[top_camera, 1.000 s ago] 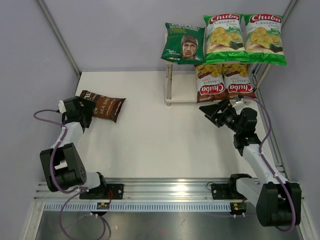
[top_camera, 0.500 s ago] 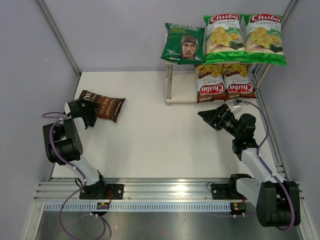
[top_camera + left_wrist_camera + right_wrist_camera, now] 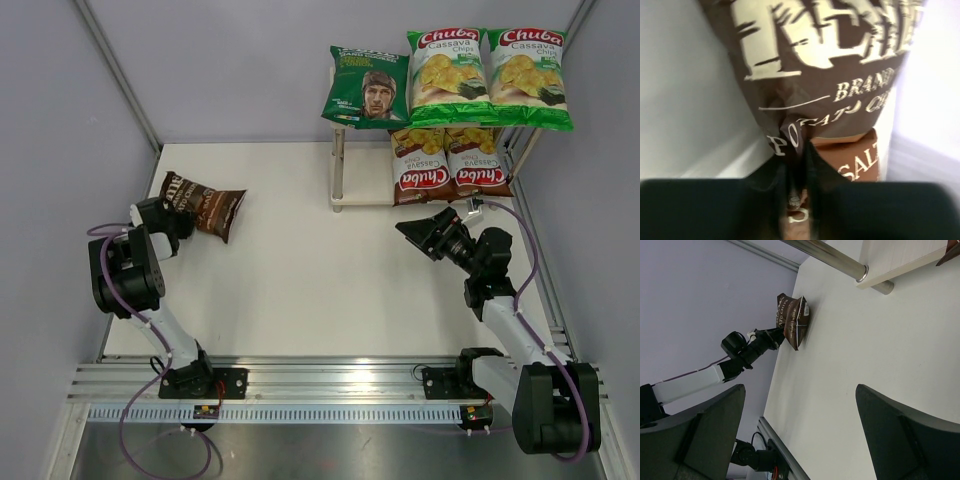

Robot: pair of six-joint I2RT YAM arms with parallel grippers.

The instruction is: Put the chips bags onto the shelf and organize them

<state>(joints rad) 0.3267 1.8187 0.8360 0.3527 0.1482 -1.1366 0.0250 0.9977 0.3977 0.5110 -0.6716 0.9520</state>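
The dark-brown Sea Salt chips bag [image 3: 205, 205] is at the table's left, its near long edge crumpled around the middle. My left gripper [image 3: 166, 217] is shut on that edge; in the left wrist view the bag [image 3: 825, 60] fills the middle of the frame, pinched between the gripper's [image 3: 797, 200] fingers. The shelf [image 3: 365, 182] stands at the back right. Its top tier holds a dark green bag [image 3: 367, 87] and two green-white Chuba bags [image 3: 447, 75] [image 3: 527, 75]. Two brown Chuba bags [image 3: 421, 165] [image 3: 476, 160] lie on the lower tier. My right gripper [image 3: 420, 232] is open and empty in front of the shelf.
Grey walls close the table on the left, back and right. In the right wrist view the open gripper [image 3: 800, 390] looks across the white tabletop toward the brown bag [image 3: 791, 320] and the left arm [image 3: 745, 352], past the shelf's leg [image 3: 830, 252]. A metal rail [image 3: 330, 385] runs along the near edge.
My left gripper has closed on the brown bag's near long edge, around the middle, and the bag has bunched up there. The right arm drew back slightly earlier and has held still since.
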